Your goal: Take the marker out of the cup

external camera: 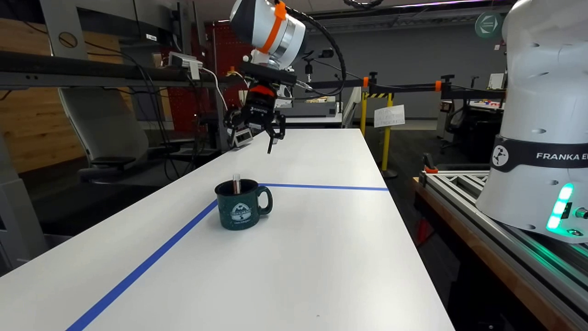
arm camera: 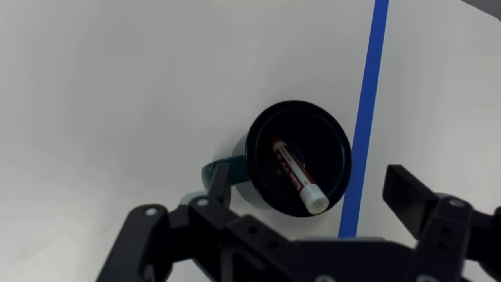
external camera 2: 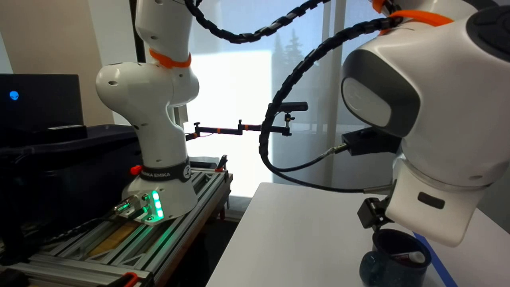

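Mug point(external camera: 239, 209) and marker point(external camera: 236, 184). The mug, dark teal with a near-black interior and rim, stands upright on a white table point(external camera: 312, 257), just beside a line of blue tape point(arm camera: 368, 94). A single loop handle projects from its wall; a pale round emblem with small lettering marks the side seen in an exterior view. The marker, slim and straight, has a dark reddish-brown barrel bearing a white printed label, and a white end. It sits inside the mug at a tilt, reddish end down in the interior, white end uppermost at the rim, standing slightly above it in an exterior view.
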Robot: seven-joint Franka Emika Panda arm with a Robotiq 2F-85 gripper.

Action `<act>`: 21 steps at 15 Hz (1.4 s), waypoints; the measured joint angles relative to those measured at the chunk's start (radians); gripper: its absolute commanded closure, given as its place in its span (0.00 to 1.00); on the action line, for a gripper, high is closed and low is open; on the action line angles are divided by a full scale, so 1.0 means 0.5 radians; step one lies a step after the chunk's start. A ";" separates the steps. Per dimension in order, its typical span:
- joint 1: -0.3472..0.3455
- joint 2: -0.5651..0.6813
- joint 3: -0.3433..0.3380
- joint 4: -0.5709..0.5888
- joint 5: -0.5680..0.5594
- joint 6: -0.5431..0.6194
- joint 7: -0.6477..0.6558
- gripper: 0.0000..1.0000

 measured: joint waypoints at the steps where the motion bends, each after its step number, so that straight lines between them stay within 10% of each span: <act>1: -0.001 0.020 -0.006 0.010 0.000 0.000 0.001 0.00; 21: -0.012 0.425 -0.006 0.475 -0.112 -0.162 0.168 0.00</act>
